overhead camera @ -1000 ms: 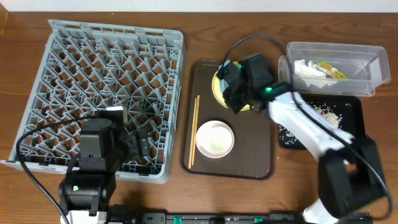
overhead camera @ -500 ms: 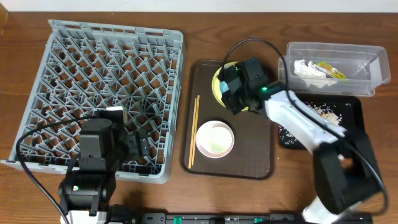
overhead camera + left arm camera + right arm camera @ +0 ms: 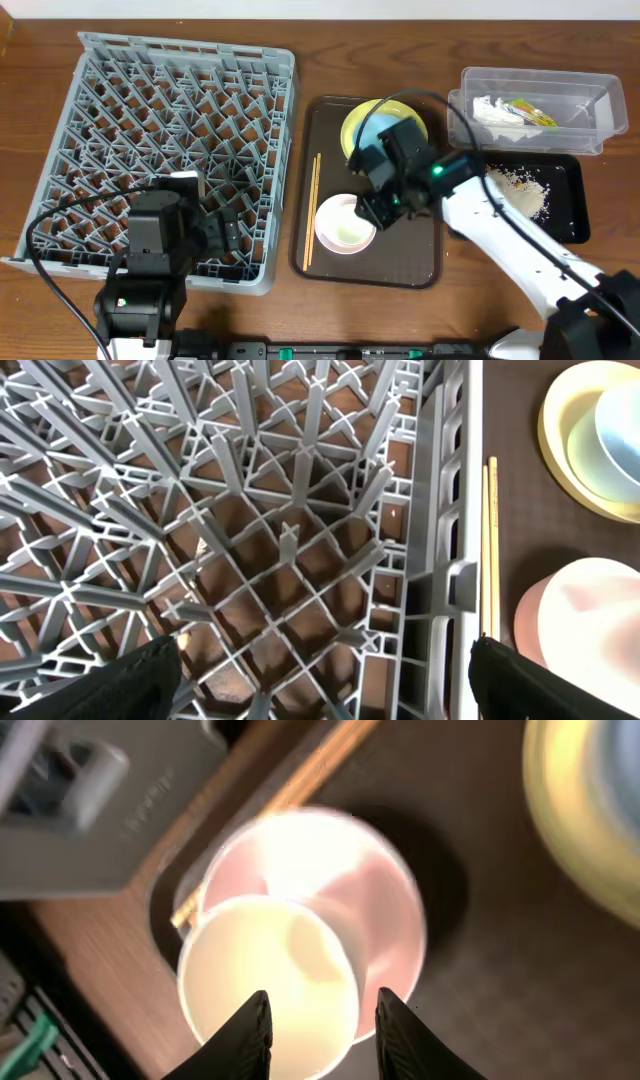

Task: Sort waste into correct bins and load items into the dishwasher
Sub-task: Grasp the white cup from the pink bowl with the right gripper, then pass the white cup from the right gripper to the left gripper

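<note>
Right gripper (image 3: 374, 206) hung over the right rim of the white bowl (image 3: 343, 224), fingers partly spread, nothing pinched. The right wrist view was blurred but showed both fingertips (image 3: 247, 1038) apart with the bowl's inside between them. The bowl sat mouth up on the near half of the brown serving tray (image 3: 420, 250). Chopsticks (image 3: 312, 210) lay flat along the tray's left strip, just left of the bowl. Their long axis ran near to far, roughly parallel to the dish rack (image 3: 150, 120) wall, the near ends leaning slightly left. Yellow-green plate (image 3: 358, 122) sat at the tray's far end with the light blue bowl (image 3: 385, 131) on it, mouth up. Clear tub (image 3: 585, 100) sat far right, long axis left-right, holding the tissue (image 3: 495, 108) and snack wrapper (image 3: 532, 113). Black tray (image 3: 572, 200) lay just in front of the tub, long axis the same way, rice scraps (image 3: 525, 190) on it. Left gripper (image 3: 320, 695) hung over the rack's near right corner, fingers spread wide and empty.
</note>
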Robot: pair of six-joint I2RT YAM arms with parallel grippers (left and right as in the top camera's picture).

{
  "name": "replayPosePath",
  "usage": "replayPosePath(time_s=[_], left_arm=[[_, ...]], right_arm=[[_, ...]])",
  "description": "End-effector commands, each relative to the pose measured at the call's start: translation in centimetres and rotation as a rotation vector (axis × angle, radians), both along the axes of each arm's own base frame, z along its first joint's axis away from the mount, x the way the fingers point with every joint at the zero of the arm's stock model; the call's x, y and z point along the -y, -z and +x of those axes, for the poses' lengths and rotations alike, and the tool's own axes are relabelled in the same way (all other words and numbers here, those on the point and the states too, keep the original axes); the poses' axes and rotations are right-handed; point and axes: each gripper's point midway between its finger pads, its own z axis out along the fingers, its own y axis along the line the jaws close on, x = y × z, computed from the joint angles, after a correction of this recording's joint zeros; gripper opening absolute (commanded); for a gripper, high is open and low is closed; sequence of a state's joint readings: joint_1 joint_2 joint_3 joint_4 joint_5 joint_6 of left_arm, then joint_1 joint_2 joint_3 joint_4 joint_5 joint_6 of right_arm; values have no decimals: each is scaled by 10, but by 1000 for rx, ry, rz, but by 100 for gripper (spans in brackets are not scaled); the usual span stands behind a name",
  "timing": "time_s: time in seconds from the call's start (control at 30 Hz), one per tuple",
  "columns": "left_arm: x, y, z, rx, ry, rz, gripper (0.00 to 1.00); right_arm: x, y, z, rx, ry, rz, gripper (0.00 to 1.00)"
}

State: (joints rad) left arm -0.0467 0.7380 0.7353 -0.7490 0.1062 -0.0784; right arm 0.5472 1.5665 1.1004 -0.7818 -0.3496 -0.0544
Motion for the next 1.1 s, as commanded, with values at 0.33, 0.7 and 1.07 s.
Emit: replayPosePath(time_s=[0.33,0.7,1.07], left_arm=[[2,-10,3,24,4,-14,92],[24,-16,5,43,86,-117,93],[108,-32,27,-73,286,-674,92]], right_arm=[[3,32,-2,-14,66,-17,1],[24,-79,64,192,261,138,1],[27,-126,71,6,273,572,1]])
